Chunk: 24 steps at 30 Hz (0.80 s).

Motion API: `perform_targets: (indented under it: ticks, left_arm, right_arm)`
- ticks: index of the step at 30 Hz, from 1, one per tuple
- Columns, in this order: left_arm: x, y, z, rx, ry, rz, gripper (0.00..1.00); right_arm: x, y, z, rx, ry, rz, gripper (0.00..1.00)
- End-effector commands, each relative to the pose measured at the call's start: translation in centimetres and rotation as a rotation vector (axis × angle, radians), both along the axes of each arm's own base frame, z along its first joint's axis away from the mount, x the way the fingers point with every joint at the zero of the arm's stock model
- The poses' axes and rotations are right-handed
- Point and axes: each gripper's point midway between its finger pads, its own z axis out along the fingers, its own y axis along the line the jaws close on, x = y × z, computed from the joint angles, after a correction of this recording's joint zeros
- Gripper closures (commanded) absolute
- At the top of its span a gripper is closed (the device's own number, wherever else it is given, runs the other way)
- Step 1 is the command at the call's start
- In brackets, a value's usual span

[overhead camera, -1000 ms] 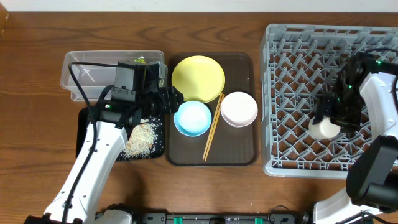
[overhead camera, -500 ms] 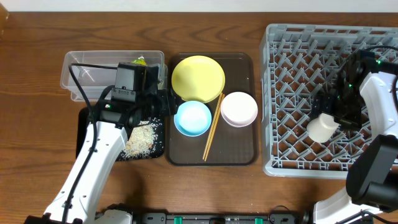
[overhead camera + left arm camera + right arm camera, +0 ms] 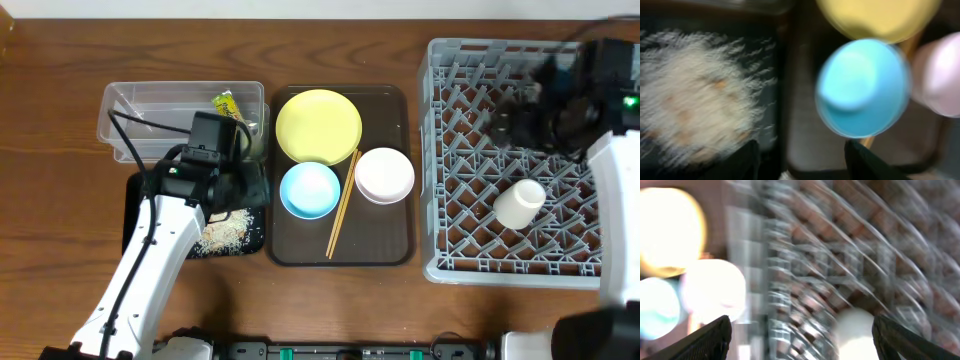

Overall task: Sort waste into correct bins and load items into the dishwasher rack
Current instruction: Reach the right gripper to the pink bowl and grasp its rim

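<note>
The pale cup [image 3: 520, 203] lies on its side in the grey dishwasher rack [image 3: 450, 150], free of any gripper; it also shows in the right wrist view [image 3: 855, 332]. My right gripper [image 3: 515, 120] is open and empty, raised over the rack's far part [image 3: 805, 347]. My left gripper [image 3: 255, 185] is open and empty, over the seam between the black tray [image 3: 135, 215] and the brown tray [image 3: 805, 165]. Rice scraps [image 3: 225, 225] lie in the black tray. The snack wrapper [image 3: 228, 103] is in the clear tub [image 3: 150, 105]. I cannot make out the tissue.
The brown serving tray [image 3: 385, 240] holds the yellow plate [image 3: 318, 125], the light blue bowl [image 3: 310, 190], the white bowl [image 3: 385, 175] and the chopsticks [image 3: 343, 205]. The left wrist view shows the blue bowl [image 3: 862, 87] just ahead of the fingers. Both wrist views are blurred.
My right gripper let go of the cup, which now lies in the rack, and the arm swung up and toward the rack's far side. My left gripper shifted slightly left toward the black tray.
</note>
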Motion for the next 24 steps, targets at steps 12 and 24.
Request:
perform_targets:
  ticks: [12,24]
  left_arm:
    - [0.2,3.2,0.4,0.127,-0.019,0.167,0.41]
    - [0.2,3.2,0.4,0.127,-0.019,0.167,0.41]
  right_arm:
    - [2.4,14.9,-7.1,-0.167,-0.026,0.6,0.22]
    - [3.1,16.4,-16.9,-0.265,0.143,0.646,0.34]
